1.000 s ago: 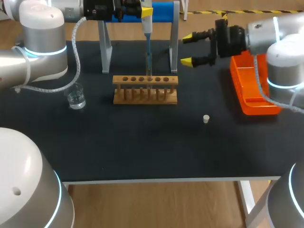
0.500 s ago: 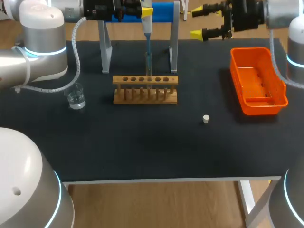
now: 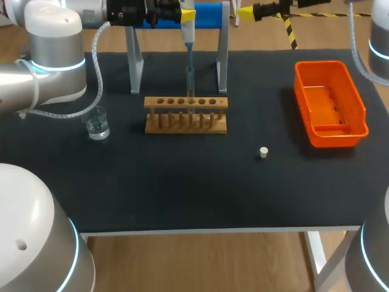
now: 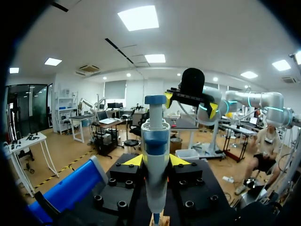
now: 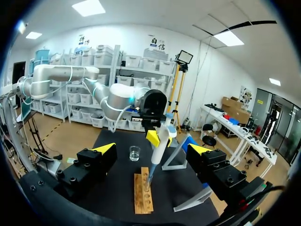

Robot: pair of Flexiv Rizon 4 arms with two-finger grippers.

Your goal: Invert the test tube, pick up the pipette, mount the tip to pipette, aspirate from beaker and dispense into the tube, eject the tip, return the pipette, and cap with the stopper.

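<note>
Left fingers point(image 4: 133, 161) tight on pipette point(image 3: 189, 35) over rack point(image 3: 186, 114); right fingers point(image 5: 107, 148) spread wide near table point(image 3: 182, 201) far edge.

Rack point(image 3: 186, 103) at centre of surface point(image 3: 182, 188); pipette point(image 3: 189, 36) above it; beaker point(image 3: 97, 125) left; stopper point(image 3: 264, 152) right-front; tray point(image 3: 331, 132) far right.

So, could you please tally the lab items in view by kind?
Beaker: 1
Wooden test tube rack: 1
Pipette: 1
Pipette stand: 1
Stopper: 1
Orange bin: 1
Test tube: 1
Total: 7
</note>
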